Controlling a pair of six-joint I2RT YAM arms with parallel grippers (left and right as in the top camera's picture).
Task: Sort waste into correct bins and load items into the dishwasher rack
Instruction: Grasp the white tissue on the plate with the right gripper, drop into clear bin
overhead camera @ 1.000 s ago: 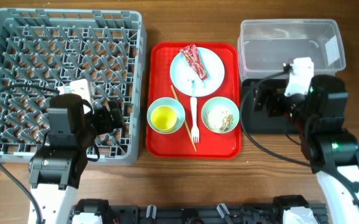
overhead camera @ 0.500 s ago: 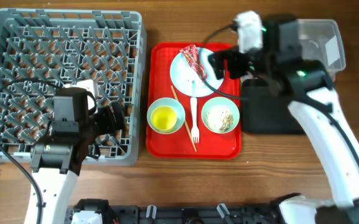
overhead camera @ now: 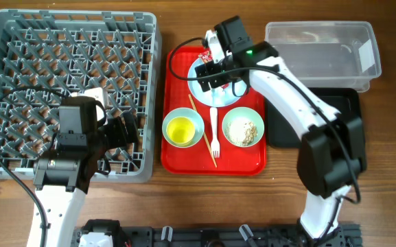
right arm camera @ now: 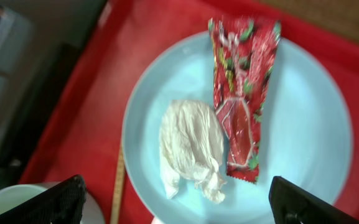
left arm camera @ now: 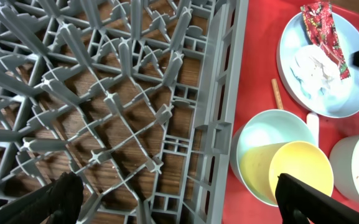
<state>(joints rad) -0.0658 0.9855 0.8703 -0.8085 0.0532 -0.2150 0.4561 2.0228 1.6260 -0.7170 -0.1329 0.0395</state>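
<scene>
The pale blue plate [right arm camera: 303,137] holds the red wrapper [right arm camera: 241,81] and the white tissue [right arm camera: 191,143]. My right gripper [right arm camera: 179,205] is open and empty just above them; overhead it [overhead camera: 211,74] covers much of the plate [overhead camera: 223,97]. My left gripper [left arm camera: 182,199] is open and empty over the right edge of the grey rack [left arm camera: 104,93], also seen overhead [overhead camera: 125,128]. A bowl [overhead camera: 182,128] holds the yellow cup [left arm camera: 294,171]. Another bowl [overhead camera: 243,129] holds rice scraps. The fork [overhead camera: 213,134] and chopsticks [overhead camera: 199,123] lie between them.
The plate, bowls, fork and chopsticks sit on a flat red serving tray [overhead camera: 177,154]. The rack [overhead camera: 19,41] fills the left. A clear tub [overhead camera: 318,51] stands at the back right, with a black tray [overhead camera: 348,103] in front of it.
My right arm has swung left from over the black tray to above the plate. My left arm has barely moved.
</scene>
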